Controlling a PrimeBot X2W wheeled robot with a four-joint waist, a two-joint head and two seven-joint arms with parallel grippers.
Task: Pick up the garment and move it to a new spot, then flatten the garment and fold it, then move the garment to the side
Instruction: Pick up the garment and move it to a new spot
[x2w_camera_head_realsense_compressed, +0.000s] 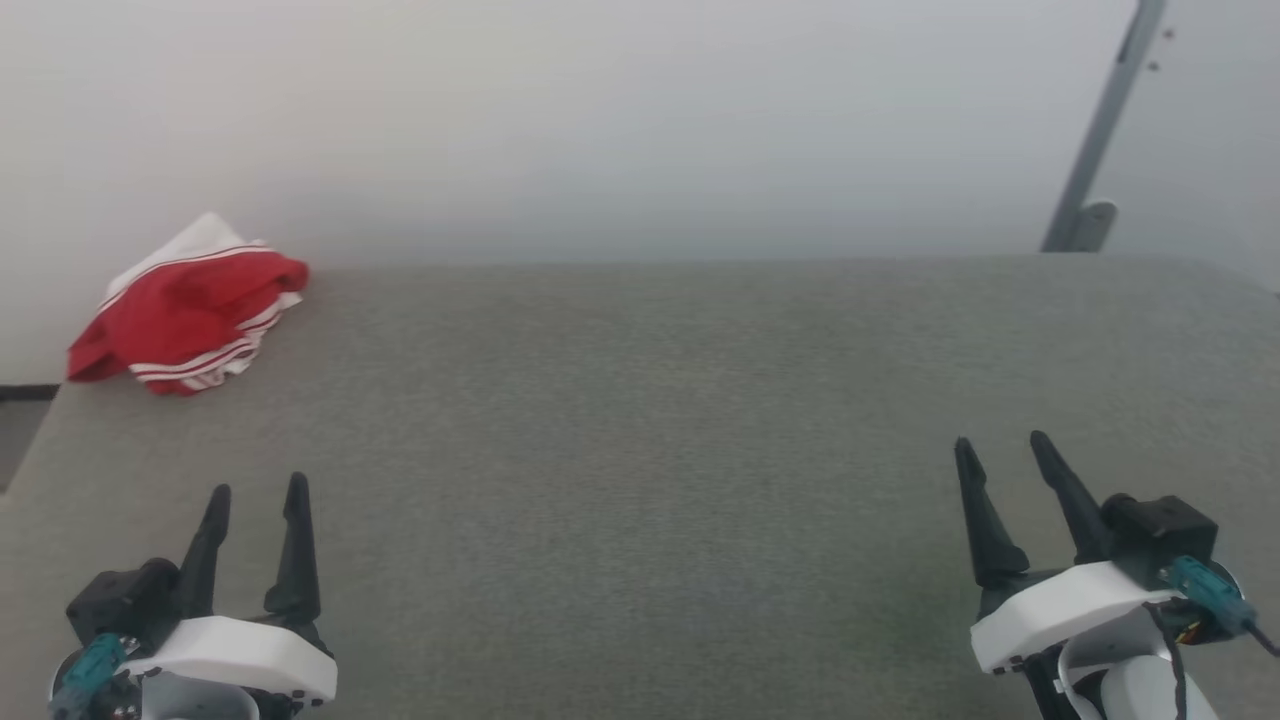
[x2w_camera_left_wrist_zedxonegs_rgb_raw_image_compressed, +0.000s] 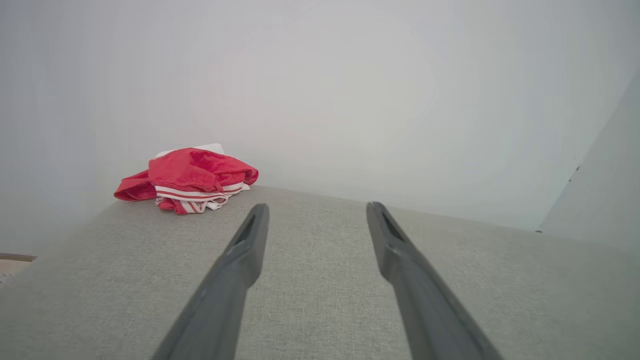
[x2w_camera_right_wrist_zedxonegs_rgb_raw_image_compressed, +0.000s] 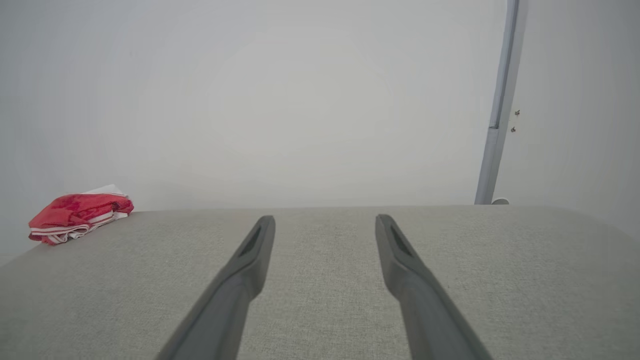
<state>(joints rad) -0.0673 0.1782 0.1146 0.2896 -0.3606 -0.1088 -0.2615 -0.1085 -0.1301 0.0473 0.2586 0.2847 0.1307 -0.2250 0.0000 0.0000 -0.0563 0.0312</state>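
Nearest, the left gripper (x2w_camera_head_realsense_compressed: 258, 485) at 7 o'clock and the right gripper (x2w_camera_head_realsense_compressed: 1001, 440) at 5 o'clock hover over the grey surface (x2w_camera_head_realsense_compressed: 640, 450), jaws spread wide and holding nothing. Far off at 10 o'clock, the garment (x2w_camera_head_realsense_compressed: 185, 320) sits bunched at the surface's corner, well apart from both. From that rumpled heap, pickup, flattening, folding and setting aside all seem left.

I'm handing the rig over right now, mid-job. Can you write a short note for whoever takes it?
Left gripper: jaws open, empty, raised at the near left of the grey padded surface.
Right gripper: jaws open, empty, at the near right.
Garment: lies bunched at the far left corner of the surface, close to its edge, nearer the left gripper; neither gripper touches it.
Done: nothing, judging by the crumpled heap.
Left: pick it up, move it to a new spot, flatten, fold, move it to the side.
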